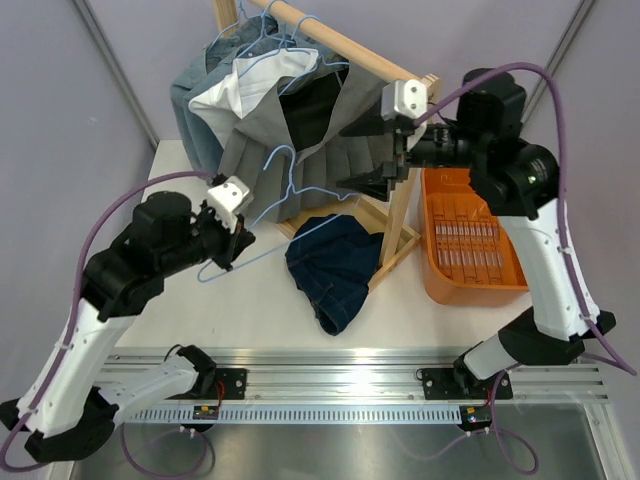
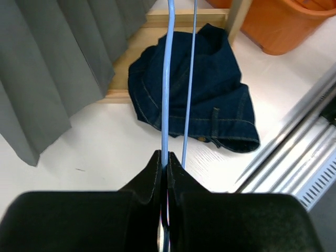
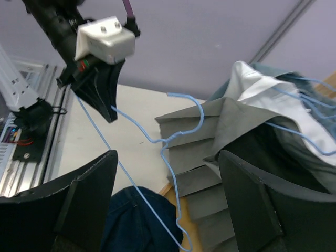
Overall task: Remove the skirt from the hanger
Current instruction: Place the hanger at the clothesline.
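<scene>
The skirt [image 1: 335,268], dark blue denim, lies crumpled on the white table by the foot of the wooden rack, also seen in the left wrist view [image 2: 205,89] and the right wrist view [image 3: 134,220]. A bare light-blue wire hanger [image 1: 290,190] hangs in the air above and left of it, with nothing on it. My left gripper [image 1: 240,245] is shut on the hanger's upper wire. My right gripper [image 1: 372,155] stands open beside the rack, above the skirt, with nothing held; the hanger [image 3: 170,163] shows between its fingers but farther off.
The wooden rack [image 1: 340,40] carries a grey pleated garment [image 1: 330,165] and more clothes on blue hangers. An orange basket [image 1: 470,240] stands at the right. A metal rail [image 1: 320,385] runs along the table's near edge.
</scene>
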Robot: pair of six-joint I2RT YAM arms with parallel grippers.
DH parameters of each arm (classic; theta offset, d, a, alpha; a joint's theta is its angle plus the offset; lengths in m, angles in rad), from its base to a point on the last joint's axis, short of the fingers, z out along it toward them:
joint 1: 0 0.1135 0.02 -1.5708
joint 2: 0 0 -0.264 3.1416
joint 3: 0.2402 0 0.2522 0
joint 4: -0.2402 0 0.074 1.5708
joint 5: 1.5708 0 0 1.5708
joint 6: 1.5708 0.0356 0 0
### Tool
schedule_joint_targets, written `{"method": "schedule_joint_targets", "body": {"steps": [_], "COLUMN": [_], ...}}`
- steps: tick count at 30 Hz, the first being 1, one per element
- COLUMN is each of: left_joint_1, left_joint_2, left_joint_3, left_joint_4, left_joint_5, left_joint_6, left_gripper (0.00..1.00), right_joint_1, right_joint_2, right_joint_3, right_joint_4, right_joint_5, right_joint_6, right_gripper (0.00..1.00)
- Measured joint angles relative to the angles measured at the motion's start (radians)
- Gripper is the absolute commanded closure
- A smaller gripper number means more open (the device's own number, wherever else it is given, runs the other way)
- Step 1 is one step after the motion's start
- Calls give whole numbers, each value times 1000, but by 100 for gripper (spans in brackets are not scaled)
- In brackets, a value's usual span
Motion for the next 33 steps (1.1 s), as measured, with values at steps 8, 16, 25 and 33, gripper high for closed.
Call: {"method": "schedule_joint_targets", "body": {"steps": [8,16,25,33], "left_joint_1": [0,-10,-79,-94], "left_joint_2": [255,472,694,803], "left_joint_3": [151,312,523,642], "left_joint_4": [105,217,278,299], "left_joint_5": [-18,40,53,48], "left_joint_6": [57,76,79,89], "left_gripper": [100,100,100,100], "right_joint_1": [-194,-369,-452,-474], "right_joint_2": [-129,-232,-286,-311], "right_joint_3": [-8,-69,-198,-279], "right_joint_4": [179,410,557,622], "right_joint_5": [23,16,13,8], "right_joint_6": [176,407,566,632], "right_gripper": [15,14,14,14]}}
